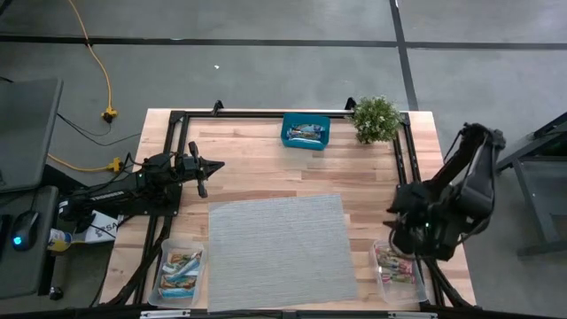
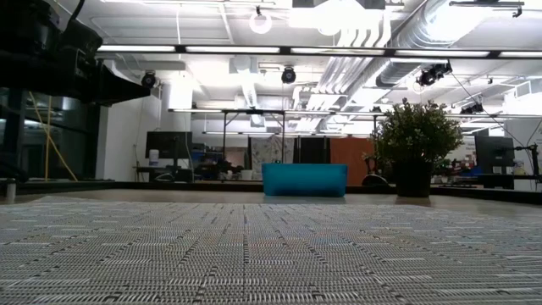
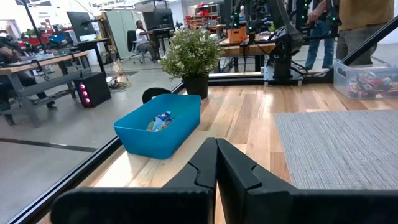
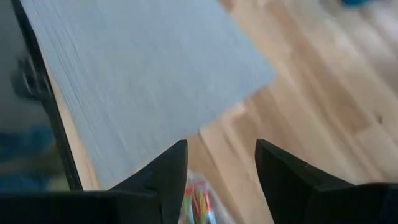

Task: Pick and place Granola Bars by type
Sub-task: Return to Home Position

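Observation:
Granola bars lie in three containers. A few rest in the teal box [image 1: 306, 133] at the table's far edge, where one light blue bar [image 3: 163, 120] shows. Light blue bars fill the clear tub [image 1: 180, 273] at the near left. Red, green and yellow bars [image 4: 198, 200] lie in the clear tub [image 1: 397, 266] at the near right. My right gripper [image 4: 221, 144] hangs open above that tub, tipped down, with nothing between its fingers. My left gripper [image 3: 216, 143] is shut and empty, held level at the table's left side [image 1: 208, 167].
A grey woven mat [image 1: 279, 248] covers the table's middle and near part. A potted plant [image 1: 376, 118] stands at the far right beside the teal box. A black frame [image 1: 266, 113] runs along the table's edges. People and benches show in the room beyond.

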### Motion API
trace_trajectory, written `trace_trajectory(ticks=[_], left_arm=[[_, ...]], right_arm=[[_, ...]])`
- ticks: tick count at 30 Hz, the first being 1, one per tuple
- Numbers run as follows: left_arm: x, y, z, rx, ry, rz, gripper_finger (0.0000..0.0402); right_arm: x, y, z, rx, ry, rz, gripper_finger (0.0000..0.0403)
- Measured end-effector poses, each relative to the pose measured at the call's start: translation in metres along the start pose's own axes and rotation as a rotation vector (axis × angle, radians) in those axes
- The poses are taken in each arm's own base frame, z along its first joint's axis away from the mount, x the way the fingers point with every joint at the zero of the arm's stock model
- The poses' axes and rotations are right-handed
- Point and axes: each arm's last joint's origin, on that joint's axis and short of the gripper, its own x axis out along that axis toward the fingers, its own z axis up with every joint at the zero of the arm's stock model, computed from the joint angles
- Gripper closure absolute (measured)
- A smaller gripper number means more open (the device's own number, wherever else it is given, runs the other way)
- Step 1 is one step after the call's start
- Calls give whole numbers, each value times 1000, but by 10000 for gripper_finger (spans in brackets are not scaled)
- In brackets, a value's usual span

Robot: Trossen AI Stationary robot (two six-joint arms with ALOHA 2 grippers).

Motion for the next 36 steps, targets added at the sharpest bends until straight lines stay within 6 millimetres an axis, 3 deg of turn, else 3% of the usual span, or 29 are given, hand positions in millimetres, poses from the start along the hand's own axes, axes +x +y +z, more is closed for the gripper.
trace_trajectory(ticks=[10,21,30,36], left_arm=[[0,0,0,0,0,0,401],[0,0,0,0,0,0,401],[0,0,0,0,0,0,401],[0,0,0,0,0,0,401]], right_arm=[[-9,-23,26,50,-308,-22,280],[-6,-36,55,71,-525,-159,392],[-7,-48,53,132,-559,-135,402],[10,-64,37,231,-641,-52,403]])
